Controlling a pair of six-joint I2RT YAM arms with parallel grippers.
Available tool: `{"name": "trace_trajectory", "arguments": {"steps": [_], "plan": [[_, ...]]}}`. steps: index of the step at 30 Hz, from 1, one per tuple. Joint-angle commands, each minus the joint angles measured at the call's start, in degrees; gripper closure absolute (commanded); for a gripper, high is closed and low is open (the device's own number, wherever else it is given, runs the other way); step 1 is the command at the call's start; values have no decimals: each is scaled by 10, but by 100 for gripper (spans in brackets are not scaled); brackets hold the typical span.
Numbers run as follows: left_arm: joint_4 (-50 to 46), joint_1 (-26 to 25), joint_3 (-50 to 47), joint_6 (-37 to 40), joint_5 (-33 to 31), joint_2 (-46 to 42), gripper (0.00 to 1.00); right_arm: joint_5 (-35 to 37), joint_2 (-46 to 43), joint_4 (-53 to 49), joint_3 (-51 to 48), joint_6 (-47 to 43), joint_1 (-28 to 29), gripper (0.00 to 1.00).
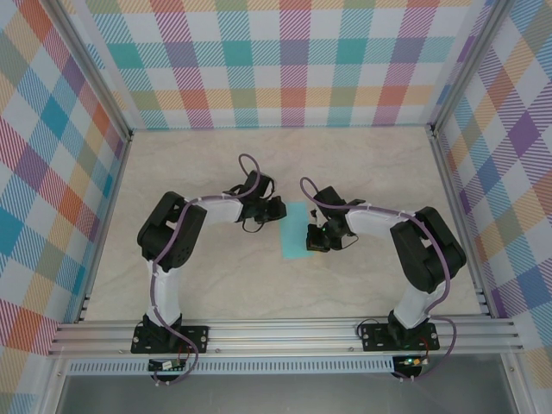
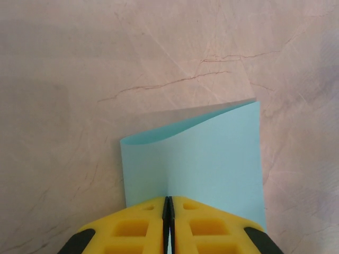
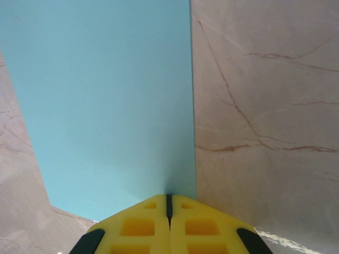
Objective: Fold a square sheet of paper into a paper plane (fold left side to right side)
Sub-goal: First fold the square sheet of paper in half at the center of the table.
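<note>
The marble-patterned table (image 1: 216,285) carried the square sheet of paper (image 1: 296,231) at its centre, between the two arms. The sheet lay doubled over as a narrow strip running near to far, its upper layer bowed up and gaping at one end (seen in the left wrist view). The left gripper (image 2: 168,200) met the strip's left side, fingers together and pressed down on the paper. The right gripper (image 3: 169,197) had its fingers fully together, tips touching the strip's right edge.
</note>
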Motion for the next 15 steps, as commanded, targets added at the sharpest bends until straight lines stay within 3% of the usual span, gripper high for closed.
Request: {"name": "trace_trajectory", "arguments": {"steps": [1,15], "plan": [[-14,26,16,12,-38,21,88,69,32,-51,-29,-12,1,95],[-31,71,68,25,-23,43,88,62,32,-47,-32,-11,1,95]]}}
